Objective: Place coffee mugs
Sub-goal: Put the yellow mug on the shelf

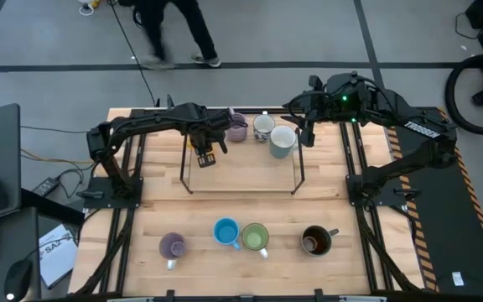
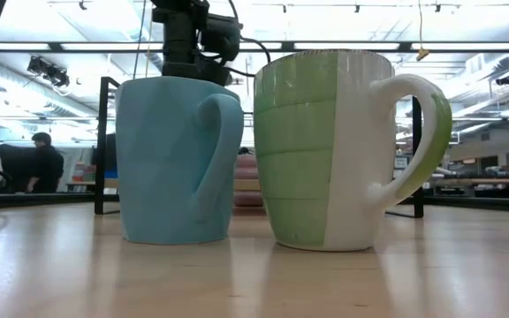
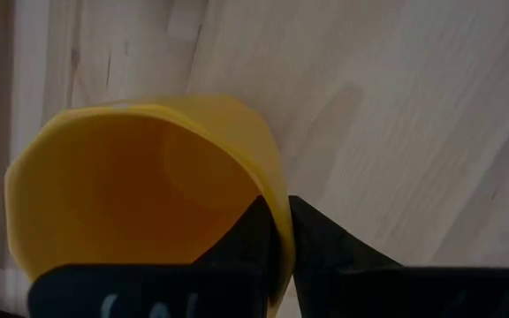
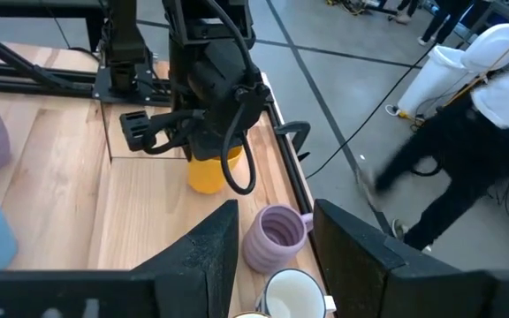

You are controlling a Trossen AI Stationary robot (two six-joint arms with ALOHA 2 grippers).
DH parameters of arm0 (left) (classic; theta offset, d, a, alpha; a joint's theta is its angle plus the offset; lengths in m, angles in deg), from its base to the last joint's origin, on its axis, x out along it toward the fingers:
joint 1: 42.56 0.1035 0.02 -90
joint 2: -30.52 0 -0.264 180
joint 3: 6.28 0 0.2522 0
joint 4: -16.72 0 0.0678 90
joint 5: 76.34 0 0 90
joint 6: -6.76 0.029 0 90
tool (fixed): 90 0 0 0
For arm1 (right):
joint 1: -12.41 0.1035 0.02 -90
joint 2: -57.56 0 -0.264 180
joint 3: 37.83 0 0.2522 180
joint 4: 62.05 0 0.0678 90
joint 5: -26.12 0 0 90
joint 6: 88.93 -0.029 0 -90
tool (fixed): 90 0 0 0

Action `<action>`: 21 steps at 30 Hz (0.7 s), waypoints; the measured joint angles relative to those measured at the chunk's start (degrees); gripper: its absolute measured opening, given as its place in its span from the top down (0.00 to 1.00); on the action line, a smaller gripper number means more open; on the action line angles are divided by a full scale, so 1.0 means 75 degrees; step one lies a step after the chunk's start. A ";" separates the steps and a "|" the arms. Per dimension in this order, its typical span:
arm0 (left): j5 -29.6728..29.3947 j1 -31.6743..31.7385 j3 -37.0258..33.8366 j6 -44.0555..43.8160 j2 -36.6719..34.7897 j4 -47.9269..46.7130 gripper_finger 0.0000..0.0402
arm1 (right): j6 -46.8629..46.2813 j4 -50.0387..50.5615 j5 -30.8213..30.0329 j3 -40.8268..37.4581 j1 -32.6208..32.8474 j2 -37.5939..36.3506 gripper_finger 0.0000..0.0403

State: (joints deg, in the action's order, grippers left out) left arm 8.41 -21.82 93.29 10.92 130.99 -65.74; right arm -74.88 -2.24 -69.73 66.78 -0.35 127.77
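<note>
From above: left gripper (image 1: 205, 151) at the rear of the table (image 1: 241, 214), over the black wire rack (image 1: 241, 172), clamped on an orange mug (image 1: 205, 158). Just beside it, 3 mugs in a row at the far edge: lavender mug (image 1: 237, 129), white patterned mug (image 1: 263, 127), pale grey-white mug (image 1: 283, 140). Right gripper (image 1: 307, 127) close by the pale one, fingers apart, holding nothing. Near the front edge, 4 more: second lavender mug (image 1: 172, 246), blue mug (image 1: 225, 231) touching or nearly touching green mug (image 1: 255, 238), dark brown mug (image 1: 316, 241) a little apart.

At table height: blue mug (image 2: 177, 159) and green mug (image 2: 347, 150) upright, filling the view, rack legs behind; 1 dark arm above the blue mug. People standing far back in the room.

Left wrist: 2 dark fingers (image 3: 312, 234) pinched on the orange mug's rim (image 3: 140, 190), 1 inside, 1 outside.

Right wrist: own fingers (image 4: 215, 243) part open; beyond, lavender mug (image 4: 277, 237) and orange mug (image 4: 208, 170) under the left gripper (image 4: 197, 132). A person on the floor beyond the table.
</note>
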 joint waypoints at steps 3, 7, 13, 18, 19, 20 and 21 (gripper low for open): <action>-0.0007 0.0005 -0.0001 0.0020 0.0009 0.0010 0.92 | -0.0039 -0.0001 0.0000 0.0000 0.0000 0.0000 0.62; -0.0006 -0.0002 -0.0001 0.0023 0.0155 -0.0047 0.92 | -0.0045 0.0001 0.0005 0.0000 0.0000 0.0000 0.62; -0.0278 -0.0050 0.0002 0.0130 0.0207 -0.0019 0.92 | -0.0048 0.0023 0.0073 0.0000 0.0000 0.0000 0.62; -0.0306 -0.0036 0.0002 0.0131 0.0207 -0.0025 0.92 | -0.0048 0.0020 0.0079 0.0000 0.0000 0.0000 0.62; -0.0303 -0.0038 0.0002 0.0133 0.0210 -0.0019 0.92 | -0.0048 0.0020 0.0079 0.0000 0.0000 0.0000 0.62; -0.0297 -0.0039 0.0002 0.0133 0.0208 -0.0030 0.92 | -0.0048 0.0020 0.0079 0.0000 0.0000 0.0000 0.62; -0.0299 -0.0039 0.0002 0.0134 0.0207 -0.0035 0.92 | -0.0050 0.0020 0.0081 0.0000 0.0000 0.0000 0.62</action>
State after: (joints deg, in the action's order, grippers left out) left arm 6.17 -22.11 93.30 11.93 132.54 -66.00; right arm -75.25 -2.09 -69.12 66.78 -0.35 127.77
